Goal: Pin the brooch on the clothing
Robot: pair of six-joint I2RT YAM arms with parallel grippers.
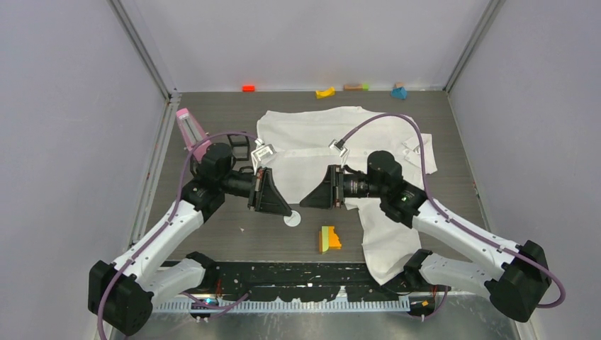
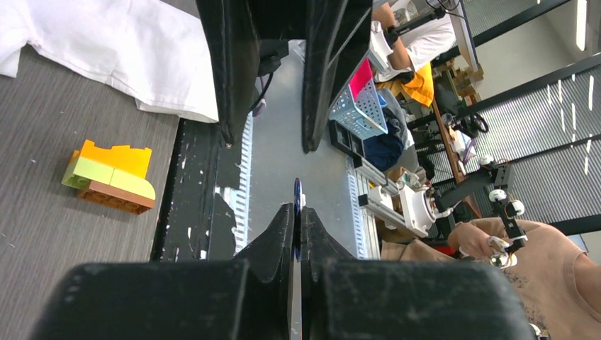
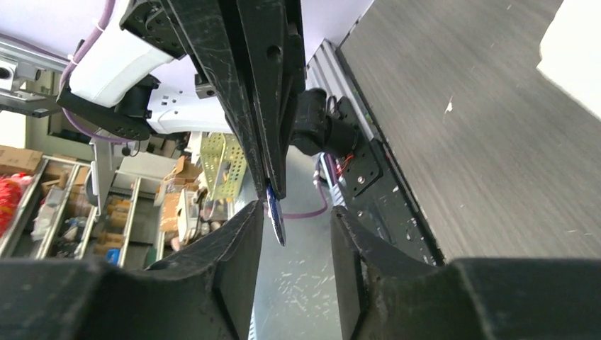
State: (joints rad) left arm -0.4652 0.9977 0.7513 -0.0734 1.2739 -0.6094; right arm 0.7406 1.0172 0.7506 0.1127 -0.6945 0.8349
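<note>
The white shirt (image 1: 319, 134) lies spread on the dark table; it also shows in the left wrist view (image 2: 127, 49) and the right wrist view (image 3: 574, 57). My left gripper (image 1: 289, 211) is shut on the brooch (image 2: 298, 190), a thin dark-blue disc seen edge-on and sticking out past the fingertips. My right gripper (image 1: 303, 203) faces it tip to tip above the table, left of the shirt's lower part. The right gripper (image 3: 296, 212) is open, and the brooch (image 3: 276, 219) is just ahead of its jaws, close to the left finger. In the top view the brooch shows as a white disc at the left gripper's fingertips.
A yellow, green and orange block stack (image 1: 329, 239) sits near the front edge, beside the shirt hem. The small white disc (image 1: 292, 219) at the left gripper's fingertips is the brooch. A black-framed cube box (image 1: 239, 146) and a pink object (image 1: 190, 127) stand at the left. Coloured blocks (image 1: 325, 92) line the back wall.
</note>
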